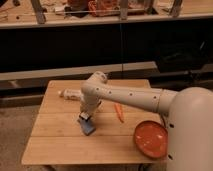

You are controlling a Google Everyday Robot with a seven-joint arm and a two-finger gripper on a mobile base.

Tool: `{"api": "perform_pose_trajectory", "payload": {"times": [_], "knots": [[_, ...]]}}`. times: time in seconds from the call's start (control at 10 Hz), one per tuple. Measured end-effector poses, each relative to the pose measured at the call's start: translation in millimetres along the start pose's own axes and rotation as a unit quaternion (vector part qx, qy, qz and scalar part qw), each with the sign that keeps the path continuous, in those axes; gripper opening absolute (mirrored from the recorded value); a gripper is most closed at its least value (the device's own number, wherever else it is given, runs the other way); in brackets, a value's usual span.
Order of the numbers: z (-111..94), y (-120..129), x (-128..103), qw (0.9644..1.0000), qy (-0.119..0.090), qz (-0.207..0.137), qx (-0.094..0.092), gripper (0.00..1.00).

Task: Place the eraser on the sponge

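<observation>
One gripper, closed, directly above the sponge

Wooden table [55, 145]: four items, listed left to right.
1. Pale bottle-like object [70, 93], lying on its side near the rear left edge.
2. Sponge [88, 127], blue-grey, flat on the table left of centre. Gripper [84, 117] points downward just above its rear end. The fingers are drawn together; whether they hold anything, such as an eraser, cannot be determined, nor can contact with the sponge.
3. Orange stick [119, 112], lying near centre, apart from the sponge.
4. Orange-red bowl [150, 139], at the front right corner.

Arm [125, 97] reaches in from the right, passing above the stick
</observation>
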Motion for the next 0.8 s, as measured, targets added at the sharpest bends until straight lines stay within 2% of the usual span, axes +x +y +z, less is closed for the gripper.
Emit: {"api": "perform_pose_trajectory", "payload": {"times": [0.2,0.4,0.5,0.8], "knots": [[1.3,1.4,0.2,1.0,-0.001,-0.003,0.001,0.02],[2.3,0.7,-1.7,1.0,-0.003,-0.006,0.001,0.08],[3.6,-1.2,-4.3,0.9999,-0.006,-0.01,0.002,0.17],[5.1,-0.5,-6.4,0.9998,-0.01,-0.014,0.002,0.26]]}}
